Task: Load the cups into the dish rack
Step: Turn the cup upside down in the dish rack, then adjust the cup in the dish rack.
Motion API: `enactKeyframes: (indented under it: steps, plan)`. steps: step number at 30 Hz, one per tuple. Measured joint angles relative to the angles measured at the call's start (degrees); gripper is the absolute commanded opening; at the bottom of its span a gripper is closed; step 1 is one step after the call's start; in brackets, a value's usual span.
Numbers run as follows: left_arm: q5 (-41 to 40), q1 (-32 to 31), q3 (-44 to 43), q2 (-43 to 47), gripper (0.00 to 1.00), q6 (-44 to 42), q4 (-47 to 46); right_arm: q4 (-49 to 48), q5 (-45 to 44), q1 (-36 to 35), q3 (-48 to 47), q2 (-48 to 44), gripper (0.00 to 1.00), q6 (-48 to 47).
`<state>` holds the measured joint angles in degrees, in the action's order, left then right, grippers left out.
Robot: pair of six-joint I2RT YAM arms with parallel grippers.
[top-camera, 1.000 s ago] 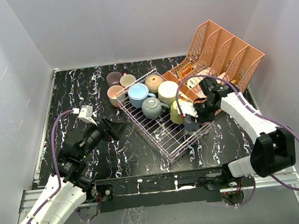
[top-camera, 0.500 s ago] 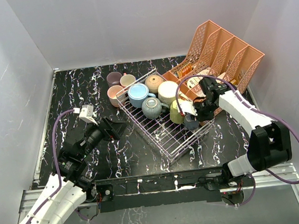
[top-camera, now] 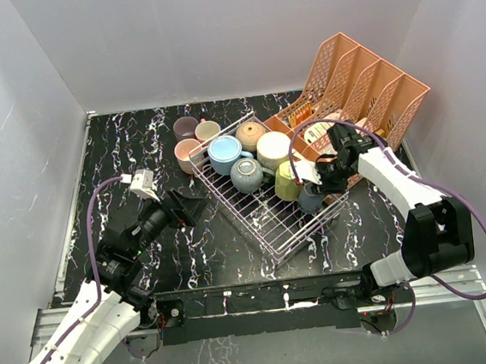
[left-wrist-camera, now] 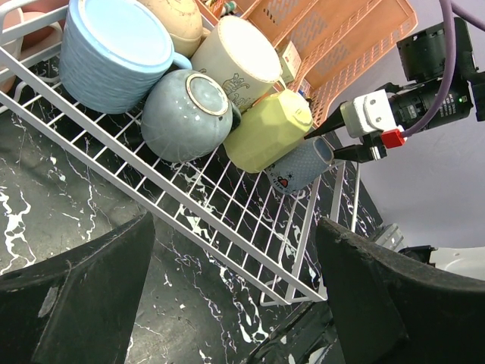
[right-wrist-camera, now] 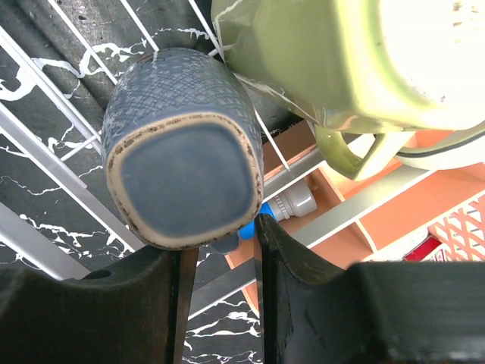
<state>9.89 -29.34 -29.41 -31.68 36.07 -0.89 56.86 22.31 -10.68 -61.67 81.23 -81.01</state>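
Cups (top-camera: pixel 247 175): six lay in the dish rack (top-camera: pixel 273 231), and three stood on the table (top-camera: pixel 136 149) just beside it. Left gripper (top-camera: pixel 196 208) was spread wide and empty. Right gripper (right-wrist-camera: pixel 220 239) was narrowly parted beside the dark blue cup (right-wrist-camera: pixel 182 174).

- We are seeing the table (top-camera: pixel 128 150) showing black with white marble veining.
- The dish rack (top-camera: pixel 268 222) is gleaming silvery-white, a plain wire grid.
- The file organiser (top-camera: pixel 363 84) is showing salmon-pink lattice.
- We are noting a light blue cup (top-camera: pixel 224 154), a grey-blue cup (left-wrist-camera: pixel 186 114) with a tan ring, a cream cup (top-camera: pixel 273 149) carrying dark print, a yellow-green cup (top-camera: pixel 288 180) and a tan cup (top-camera: pixel 250 134).
- The dark blue cup (right-wrist-camera: pixel 182 129) is showing fine crosshatching and a tan-edged base.
- We are also seeing a mauve cup (top-camera: pixel 185 127), a pink cup (top-camera: pixel 188 153) and a pale cream cup (top-camera: pixel 208 130).
- The arms (top-camera: pixel 389 176) are showing white and black, trailing purple cables (top-camera: pixel 88 240).
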Motion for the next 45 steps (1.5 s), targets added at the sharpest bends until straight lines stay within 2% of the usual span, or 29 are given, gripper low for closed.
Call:
enactKeyframes:
  steps: [7, 14, 20, 34, 40, 45]
  plan:
    - [0.0, 0.0, 0.0, 0.0, 0.85, 0.1, 0.0, 0.7, 2.3, 1.1, -0.1, -1.0, 0.46, -1.9]
    - [0.0, 0.0, 0.0, 0.0, 0.85, 0.2, 0.0, 5.9, 4.1, 1.5, -1.0, -6.6, 0.52, -4.3]
    - [0.1, 0.0, 0.0, -0.2, 0.85, 0.4, 0.0, 11.7, 6.8, 1.5, -3.1, -10.9, 0.54, -4.8]
    - [0.0, 0.0, -0.9, -2.3, 0.84, 1.3, -0.1, 14.2, 26.9, 1.0, -6.4, -13.0, 0.43, 4.2]
    - [-0.3, 0.0, -1.3, -2.3, 0.84, 1.4, 0.2, 9.7, 27.6, -1.8, -3.8, -12.9, 0.3, 10.9]
    - [-0.8, 0.0, -1.4, -2.5, 0.84, 1.5, 0.8, 4.6, 22.7, -5.9, 0.3, -12.9, 0.25, 17.6]
